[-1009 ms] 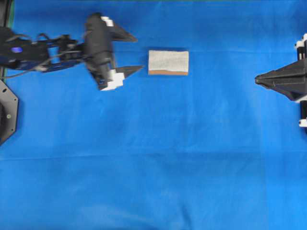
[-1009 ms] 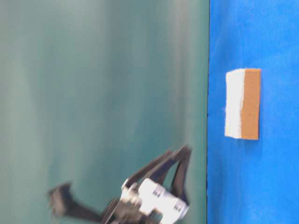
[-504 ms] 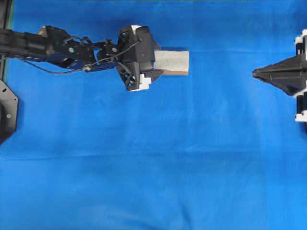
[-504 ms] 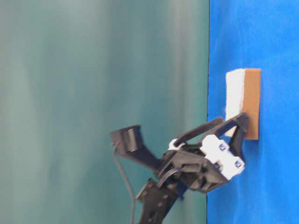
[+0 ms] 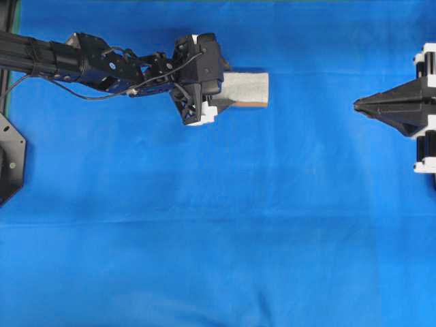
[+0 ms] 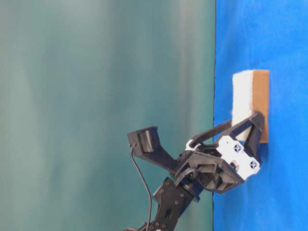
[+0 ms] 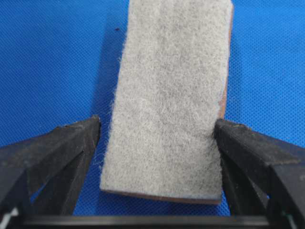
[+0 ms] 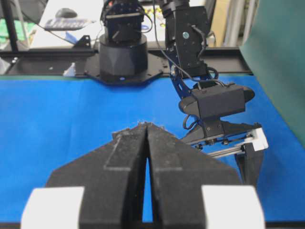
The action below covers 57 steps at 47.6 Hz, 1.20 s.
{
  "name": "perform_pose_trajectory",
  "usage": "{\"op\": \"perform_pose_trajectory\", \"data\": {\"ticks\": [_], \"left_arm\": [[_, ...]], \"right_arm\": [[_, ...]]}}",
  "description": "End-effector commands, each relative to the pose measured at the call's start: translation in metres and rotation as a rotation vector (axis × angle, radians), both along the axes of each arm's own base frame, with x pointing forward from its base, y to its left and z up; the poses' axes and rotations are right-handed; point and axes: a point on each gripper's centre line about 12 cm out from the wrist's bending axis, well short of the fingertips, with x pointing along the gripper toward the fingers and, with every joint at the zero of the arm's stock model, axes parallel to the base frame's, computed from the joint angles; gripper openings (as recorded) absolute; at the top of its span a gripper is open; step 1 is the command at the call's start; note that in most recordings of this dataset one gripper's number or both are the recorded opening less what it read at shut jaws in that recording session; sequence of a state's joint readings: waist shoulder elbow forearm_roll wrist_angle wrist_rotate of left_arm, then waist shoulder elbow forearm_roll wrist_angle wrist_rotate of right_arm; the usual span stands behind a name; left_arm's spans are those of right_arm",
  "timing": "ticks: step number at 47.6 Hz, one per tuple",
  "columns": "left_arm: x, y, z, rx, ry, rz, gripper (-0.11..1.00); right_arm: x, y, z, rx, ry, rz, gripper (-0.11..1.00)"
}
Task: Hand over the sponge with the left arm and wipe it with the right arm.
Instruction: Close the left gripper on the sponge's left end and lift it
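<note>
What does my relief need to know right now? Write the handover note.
Left pincer: open, fingers on either side of the sponge, not visibly clamped.
Right pincer: shut, empty, off to the right side, apart from the sponge.
Sponge: flat on the blue cloth, grey side up.
Done: left arm has reached the sponge.
Left: grip, lift, hand over, wipe.

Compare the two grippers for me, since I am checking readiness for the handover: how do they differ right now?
The left gripper has its fingers spread either side of the sponge; the right gripper is shut and empty. The left reaches out over the cloth; the right sits at its edge. Both have pointed black fingers.
</note>
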State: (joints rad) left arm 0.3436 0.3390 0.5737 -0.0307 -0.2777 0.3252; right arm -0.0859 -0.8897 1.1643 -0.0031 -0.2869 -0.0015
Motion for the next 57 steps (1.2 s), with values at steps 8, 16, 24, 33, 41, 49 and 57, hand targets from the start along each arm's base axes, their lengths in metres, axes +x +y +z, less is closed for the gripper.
{"op": "perform_pose_trajectory", "data": {"ticks": [8, 16, 24, 33, 41, 49, 57], "left_arm": [[-0.001, 0.005, 0.019, 0.003, -0.015, 0.011, 0.45], [-0.005, 0.0, 0.04, -0.011, -0.019, 0.013, 0.23], [-0.008, -0.015, 0.075, -0.05, -0.044, 0.011, 0.22], [-0.014, -0.048, 0.114, -0.112, -0.08, -0.015, 0.22], [-0.024, -0.088, 0.138, -0.147, -0.116, -0.085, 0.22], [-0.033, -0.116, 0.146, -0.201, -0.141, -0.121, 0.22], [-0.037, -0.125, 0.144, -0.213, -0.137, -0.135, 0.22]], "right_arm": [[0.002, -0.001, 0.005, -0.003, -0.014, -0.002, 0.0], [0.002, 0.0, 0.006, -0.003, -0.015, -0.002, 0.0], [0.002, -0.001, 0.006, -0.003, -0.014, -0.002, 0.0], [0.003, -0.002, 0.004, -0.002, -0.008, -0.006, 0.0], [0.004, -0.003, 0.003, 0.0, -0.003, -0.014, 0.0], [0.006, -0.004, 0.003, 0.0, 0.003, -0.014, 0.0], [0.011, -0.004, 0.002, 0.011, 0.014, -0.014, 0.0]]}}
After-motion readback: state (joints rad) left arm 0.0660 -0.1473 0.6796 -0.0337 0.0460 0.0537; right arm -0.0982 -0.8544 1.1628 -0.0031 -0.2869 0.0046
